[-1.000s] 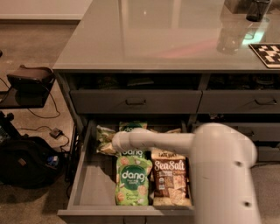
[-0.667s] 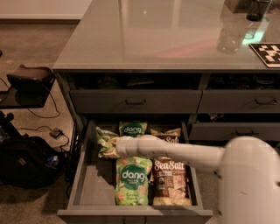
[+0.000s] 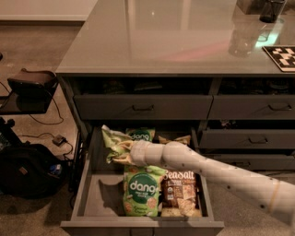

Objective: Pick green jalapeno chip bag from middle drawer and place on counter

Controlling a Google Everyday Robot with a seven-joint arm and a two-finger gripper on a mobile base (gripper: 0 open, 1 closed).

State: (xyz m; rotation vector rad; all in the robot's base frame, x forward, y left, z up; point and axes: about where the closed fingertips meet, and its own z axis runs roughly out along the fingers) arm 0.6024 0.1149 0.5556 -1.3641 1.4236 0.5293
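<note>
The green jalapeno chip bag [image 3: 114,143], dull olive and crinkled, is tilted over the left rear of the open middle drawer [image 3: 94,203]. My gripper [image 3: 123,156] reaches in from the lower right on a white arm. It is shut on the bag's lower right edge and holds it off the drawer floor, which shows a shadow beneath. The glossy grey counter [image 3: 175,41] lies above and behind the drawer.
In the drawer lie a bright green "dang" bag [image 3: 142,191], another [image 3: 140,134] at the back, and a brown "Sea Salt" bag [image 3: 179,193]. Closed drawers [image 3: 143,108] sit above. A checkered board [image 3: 282,55] and a dark cup [image 3: 272,9] stand on the counter's right. A black bag [image 3: 27,175] lies on the floor at the left.
My arm's bulky upper part has drawn back to the lower right, leaving the drawer's contents in view. The olive bag stays in my gripper, slightly higher.
</note>
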